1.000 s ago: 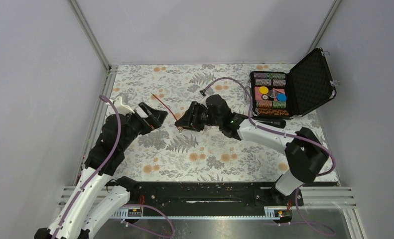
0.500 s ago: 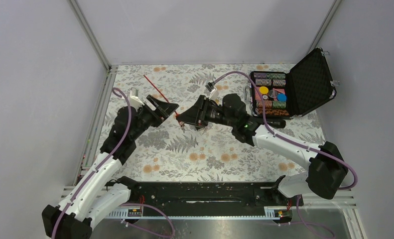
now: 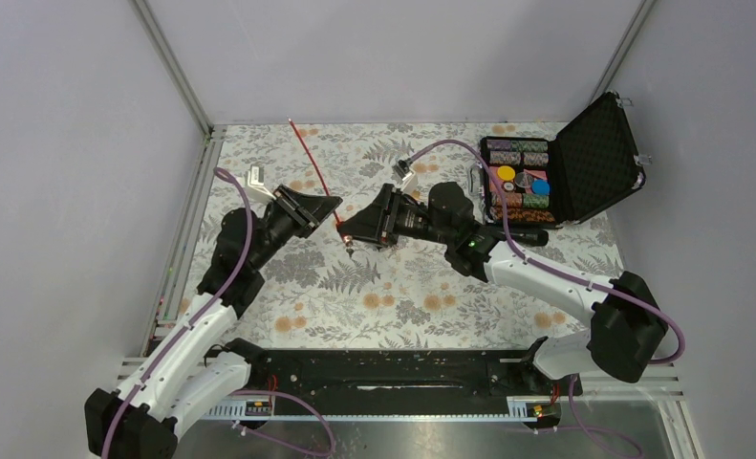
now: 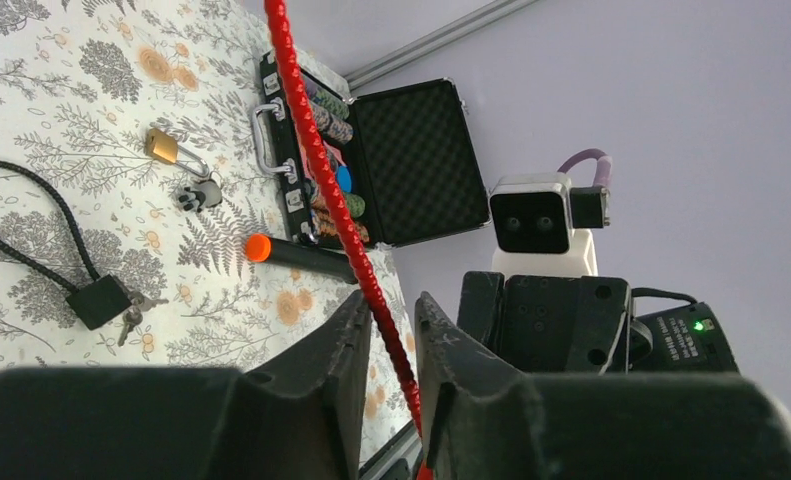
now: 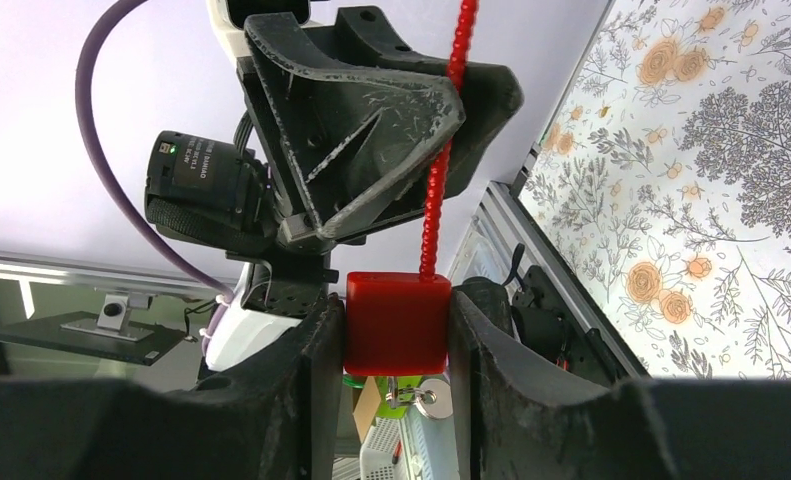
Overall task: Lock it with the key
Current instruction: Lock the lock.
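Keys (image 5: pixel 418 398) dangle beneath red lock block (image 5: pixel 394 335), pinched by right tool (image 5: pixel 394 305) above mid-surface (image 3: pixel 402 287); left tool (image 4: pixel 391 305) closely brackets red cable (image 4: pixel 321 170), grip impossible to tell.

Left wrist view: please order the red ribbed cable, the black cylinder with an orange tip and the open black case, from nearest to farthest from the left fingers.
1. Red ribbed cable, passing between the left fingers.
2. Black cylinder with an orange tip, lying in front of the case.
3. Open black case, behind the cylinder, farthest.
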Controlling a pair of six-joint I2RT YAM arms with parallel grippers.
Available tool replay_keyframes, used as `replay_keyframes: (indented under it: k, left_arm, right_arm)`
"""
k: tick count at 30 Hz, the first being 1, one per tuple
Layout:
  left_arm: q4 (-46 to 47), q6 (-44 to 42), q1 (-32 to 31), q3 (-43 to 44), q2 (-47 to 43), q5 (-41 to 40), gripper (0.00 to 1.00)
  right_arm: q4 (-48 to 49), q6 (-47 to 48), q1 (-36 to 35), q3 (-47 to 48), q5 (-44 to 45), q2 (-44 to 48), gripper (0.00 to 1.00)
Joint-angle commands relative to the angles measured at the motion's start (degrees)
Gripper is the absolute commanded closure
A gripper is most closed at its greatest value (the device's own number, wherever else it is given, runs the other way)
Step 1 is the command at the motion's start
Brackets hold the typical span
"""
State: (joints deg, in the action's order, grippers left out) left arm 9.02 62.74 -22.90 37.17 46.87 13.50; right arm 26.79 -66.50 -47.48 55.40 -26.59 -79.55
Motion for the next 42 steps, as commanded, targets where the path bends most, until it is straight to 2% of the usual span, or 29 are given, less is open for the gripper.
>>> replay_keyframes:
  k: [1, 2, 3, 4, 7, 9, 11, 13, 16, 18, 22, 29, 35, 38, 42]
  left_arm:
    - [8.65, -3.61, 0.04, -0.01, -1.15, 1.68, 0.87]
    - [8.62, -4.65, 0.04, 0.53, -1.05, 1.98, 0.98]
    - [8.4, -6.12, 0.04, 1.05, -1.08, 2.23, 1.0]
    - [8.08, -7.4, 0.04, 1.52, -1.07, 2.48, 1.0]
    - [4.71, -12.33, 0.07, 3.54, -1.69, 2.83, 1.0]
    - [1.21, -16.42, 0.05, 5.21, -2.38, 2.81, 1.0]
    - [-2.07, -20.11, -0.04, 6.8, -3.19, 2.69, 1.0]
    - [-4.44, -23.0, -0.04, 8.2, -3.49, 3.52, 1.0]
    - [-6.44, -26.38, -0.04, 9.93, -3.17, 6.64, 1.0]
    - [-7.5, -27.91, -0.17, 10.98, -2.73, 8.48, 1.0]
    - [-9.54, -30.94, -1.19, 12.38, -1.88, 9.97, 1.0]
    - [-10.27, -32.64, -1.92, 12.78, -1.61, 12.08, 1.0]
    - [-10.82, -33.03, -2.06, 12.69, -2.35, 11.4, 1.0]
    - [-10.88, -32.98, -2.06, 12.62, -2.51, 11.53, 1.0]
    - [-11.19, -33.39, -2.06, 13.08, -2.83, 11.5, 1.0]
  right_arm:
    - [0.99, 0.48, 0.29, 2.07, -1.38, 1.72, 0.85]
    - [0.0, 1.06, 0.31, 2.35, -1.25, 1.95, 0.84]
    - [-1.22, 1.74, 0.29, 2.68, -1.01, 2.16, 0.82]
    - [-2.62, 2.37, 0.29, 2.88, -0.62, 2.34, 0.78]
    - [-7.91, 6.67, 0.28, 2.88, 2.13, 4.19, 0.43]
    - [-14.57, 12.8, 0.31, 3.75, 6.68, 6.68, 0.29]
    - [-20.61, 20.3, 0.29, 4.82, 12.66, 10.14, 0.2]
    - [-23.53, 25.3, 0.29, 5.83, 18.41, 12.68, 0.16]
    - [-24.75, 31.2, 0.29, 8.15, 21.61, 13.91, 0.16]
    - [-23.97, 33.48, 0.29, 10.03, 21.17, 13.24, 0.2]
    - [-20.59, 34.83, -0.58, 13.47, 18.95, 10.11, 0.29]
    - [-21.25, 38.83, -4.71, 21.63, 23.44, 2.59, 0.35]
    - [-23.98, 38.28, -6.65, 26.69, 29.04, -2.57, 0.41]
    - [-25.41, 37.41, -6.73, 28.69, 28.45, -4.7, 0.46]
    - [-26.46, 35.86, -6.76, 30.73, 26.78, -6.95, 0.6]
